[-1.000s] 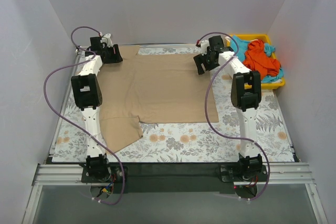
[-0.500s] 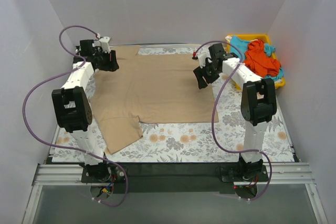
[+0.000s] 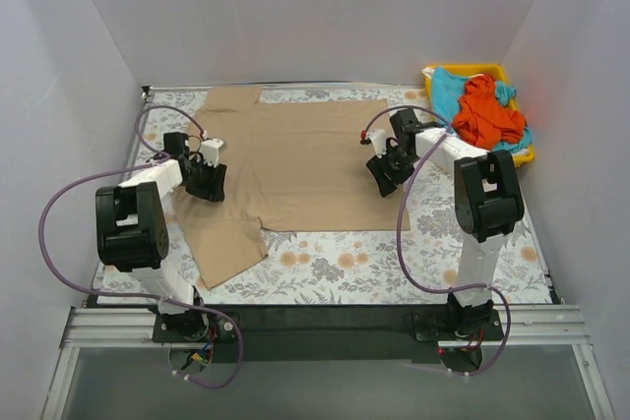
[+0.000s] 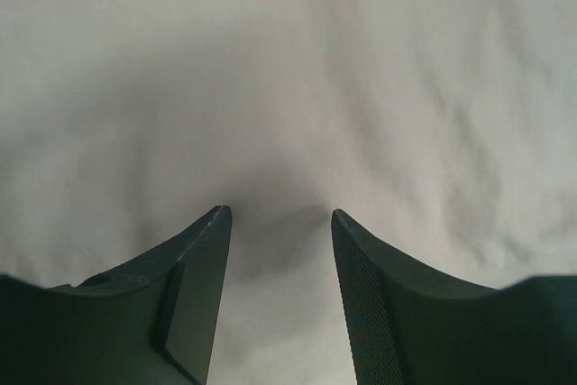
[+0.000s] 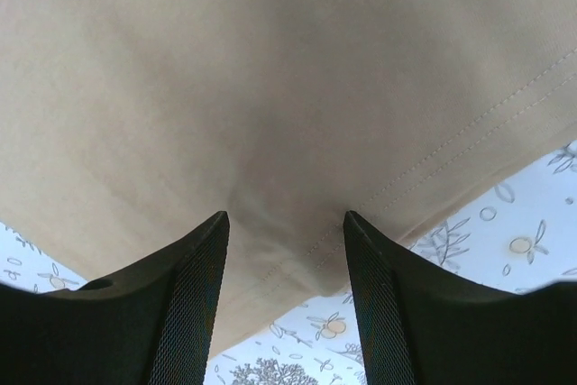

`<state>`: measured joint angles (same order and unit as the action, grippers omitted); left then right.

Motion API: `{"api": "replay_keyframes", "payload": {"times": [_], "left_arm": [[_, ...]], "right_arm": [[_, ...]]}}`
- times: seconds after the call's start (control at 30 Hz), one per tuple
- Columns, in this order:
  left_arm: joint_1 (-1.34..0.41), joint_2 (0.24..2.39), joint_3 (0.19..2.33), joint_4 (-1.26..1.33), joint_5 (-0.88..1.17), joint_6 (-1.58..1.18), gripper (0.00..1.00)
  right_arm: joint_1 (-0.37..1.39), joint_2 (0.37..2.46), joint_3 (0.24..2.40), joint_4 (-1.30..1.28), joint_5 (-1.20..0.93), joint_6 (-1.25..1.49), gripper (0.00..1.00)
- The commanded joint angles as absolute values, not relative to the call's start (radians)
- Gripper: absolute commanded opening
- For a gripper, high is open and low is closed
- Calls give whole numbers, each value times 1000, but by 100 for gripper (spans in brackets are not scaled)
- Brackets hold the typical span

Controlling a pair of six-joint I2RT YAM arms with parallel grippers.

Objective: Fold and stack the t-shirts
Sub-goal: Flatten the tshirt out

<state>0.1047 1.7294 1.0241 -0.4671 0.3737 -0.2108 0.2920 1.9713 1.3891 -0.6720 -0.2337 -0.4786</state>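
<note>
Fabric fills both wrist views: I see the tan t-shirt spread flat on the tabletop. The left pincer is apart over its left side and the right pincer apart at its stitched right edge (orange t-shirt and turquoise t-shirt lie heaped in the yellow tray).

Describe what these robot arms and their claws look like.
The left arm and right arm are white tubes with bulky black joint blocks; a purple cable loops beside each. The left gripper and right gripper each have two dark tapered fingers with mesh-textured inner faces.
</note>
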Motion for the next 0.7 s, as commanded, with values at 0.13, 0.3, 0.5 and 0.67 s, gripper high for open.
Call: {"api": "replay_keyframes", "payload": {"times": [0.13,0.3,0.5,0.67], "left_arm": [[97,1551,842,-564,389,-94,45],[97,1486,862,-727,485,-63,44],[103,1566,1098,-836,594,-110,43],[104,1719,1382,-566,572,-323,48]], "right_arm": [[296,1861,1149,-739,-195,-532,51],[291,1806,1193,-755,-175,-551,54],[262,1891,1559,-793,-178,-522,58],[206,2087,1924,-778,-175,-417,55]]}}
